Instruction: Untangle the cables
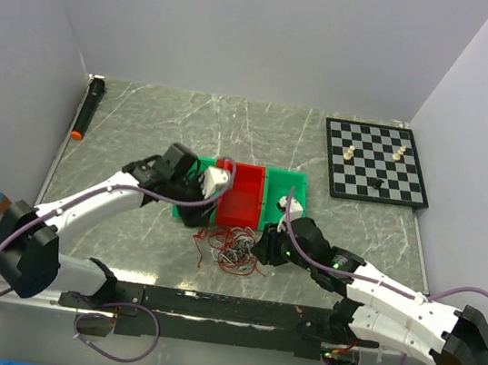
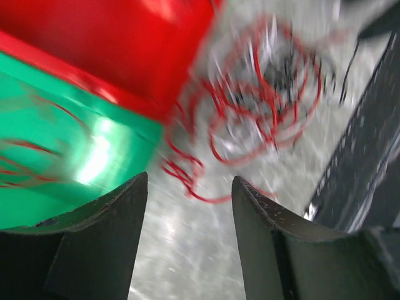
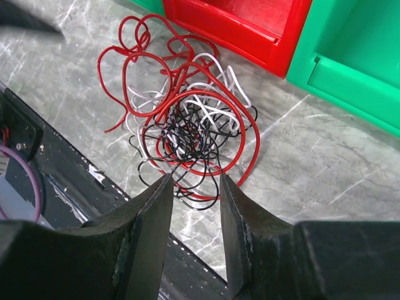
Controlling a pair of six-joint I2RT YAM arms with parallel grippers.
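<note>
From above: cables (image 1: 232, 247) heaped as one red, white and black knot on the table (image 1: 144, 113), just before the red bin (image 1: 241, 199). From the left wrist (badly blurred): left gripper (image 2: 189, 181) spread wide, empty, near stray red loops. From the right wrist: right gripper (image 3: 195, 178) slightly parted, holding nothing, just over the knot; looks light, limp, snag-prone, so best pinched at an outlying red loop.

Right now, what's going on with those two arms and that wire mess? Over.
Left end effector open, empty, beside the cables. Right end effector open, poised over them. Cables one tangle, red, white, black. Red bin close behind.
</note>
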